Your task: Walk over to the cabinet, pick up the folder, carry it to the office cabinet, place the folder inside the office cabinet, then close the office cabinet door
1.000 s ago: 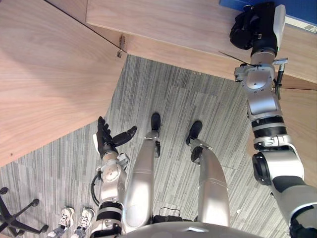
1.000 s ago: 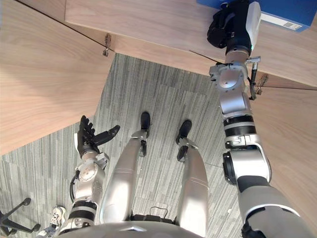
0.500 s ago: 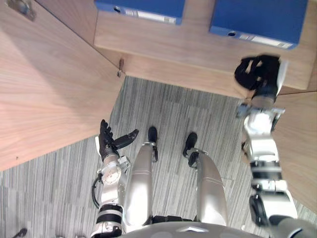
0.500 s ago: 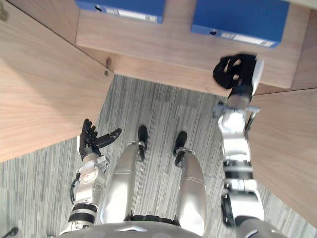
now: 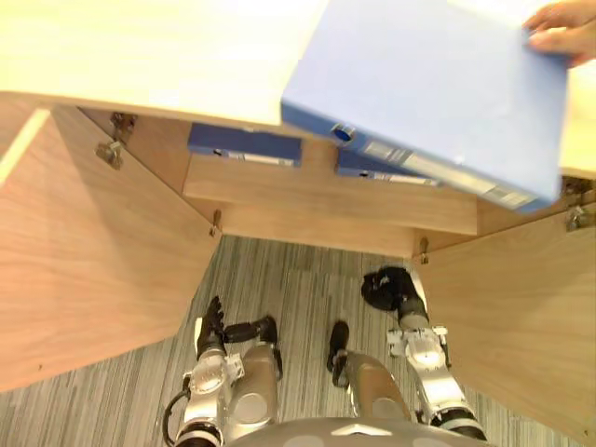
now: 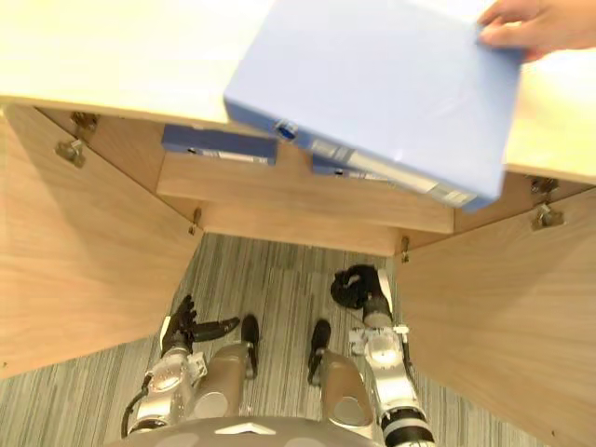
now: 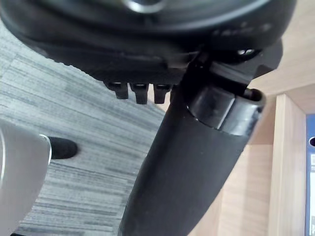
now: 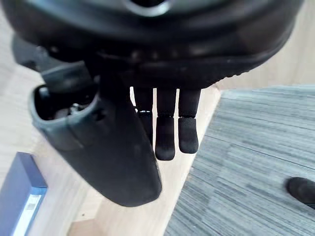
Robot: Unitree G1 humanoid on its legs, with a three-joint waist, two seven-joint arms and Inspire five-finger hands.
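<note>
The right hand (image 5: 386,287) has pulled back from the shelf (image 5: 326,196) and now hangs over the carpet (image 5: 289,270); the head has tipped upward. The head views give the wide picture. The folder (image 5: 438,84), big and pale blue, lies flat on the cabinet top (image 5: 140,56). Its spine, with a finger hole and a white label, juts past the front edge, and a person's hand (image 5: 563,26) rests on its far corner. Two shelf folders (image 5: 244,144) lie inside, between the open doors (image 5: 84,251). The right wrist view adds its fingers (image 8: 166,132), which dangle loose and empty. The left hand (image 5: 214,321) is low, spread and empty too.
</note>
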